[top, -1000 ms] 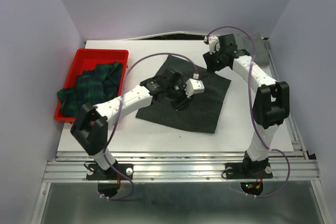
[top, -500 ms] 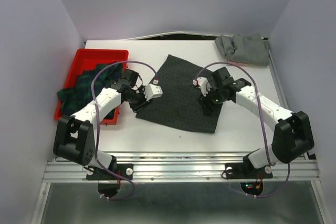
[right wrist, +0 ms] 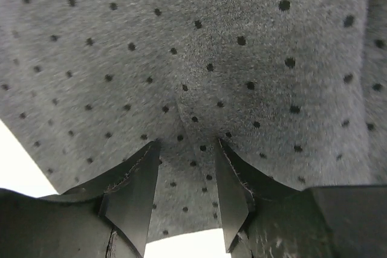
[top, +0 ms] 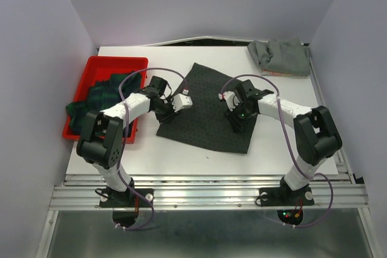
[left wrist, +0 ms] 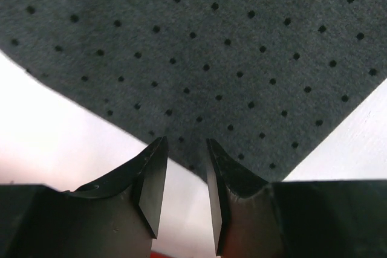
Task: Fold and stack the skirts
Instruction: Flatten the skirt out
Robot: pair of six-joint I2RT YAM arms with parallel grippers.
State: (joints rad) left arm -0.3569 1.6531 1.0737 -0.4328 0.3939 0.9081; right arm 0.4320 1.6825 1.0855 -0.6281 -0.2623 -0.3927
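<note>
Lying flat mid-counter (top: 181,156), the dotted skirt (top: 208,124) looks light, limp and felt-like. It will likely sag and drag unless pinched at its edges. The left jaws stand part-open astride its left edge. The right jaws, also part-open, straddle a pucker near its right edge.

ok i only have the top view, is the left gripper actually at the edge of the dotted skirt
Observer: Yes. In the left wrist view the left gripper sits at the edge of the dotted skirt, by a corner, jaws parted with cloth between the tips.
Operator: and the right one
Observer: The right gripper has its tips past the edge, over cloth, jaws parted; a small crease runs up from between them.
Operator: is it flat by the left
Observer: It looks flat there, with bare table showing on both sides of the corner.
</note>
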